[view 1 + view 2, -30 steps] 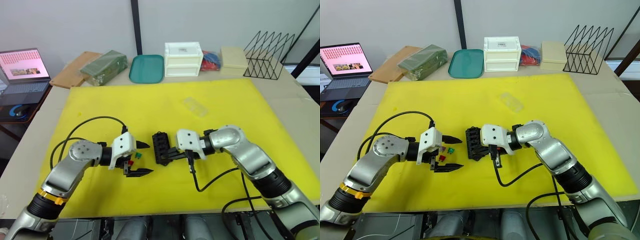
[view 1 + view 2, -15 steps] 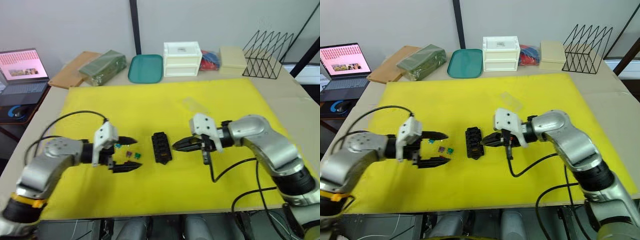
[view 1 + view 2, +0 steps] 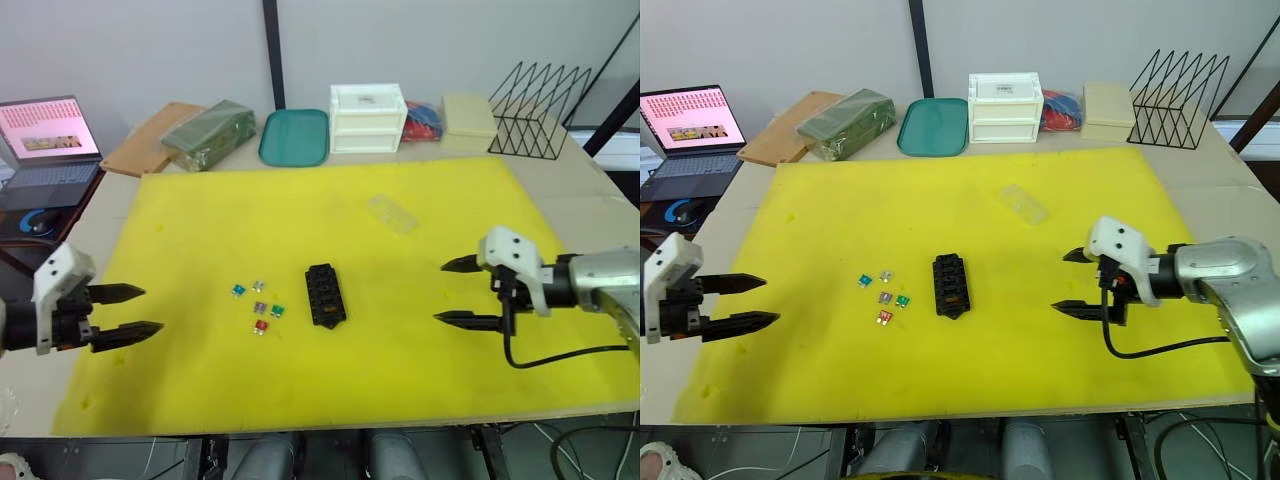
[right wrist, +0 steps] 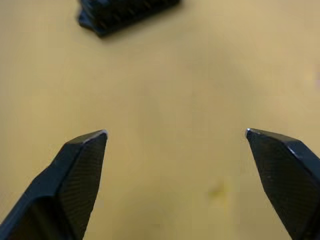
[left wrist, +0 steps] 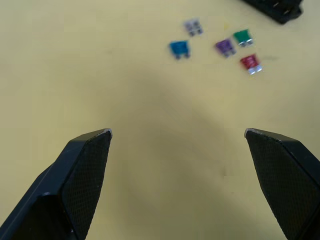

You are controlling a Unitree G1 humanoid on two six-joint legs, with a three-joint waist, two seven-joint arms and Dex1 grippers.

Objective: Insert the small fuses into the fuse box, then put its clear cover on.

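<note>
- The left gripper is hovering with fingers spread over the yellow mat's left edge, holding nothing; the right gripper is doing likewise.
- Five small fuses are lying just left of the fuse box.
- Farther back, the clear cover is resting on the mat.

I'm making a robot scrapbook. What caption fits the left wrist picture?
Open left gripper hovers over the yellow mat, facing five tiny translucent plastic fuses.
</note>
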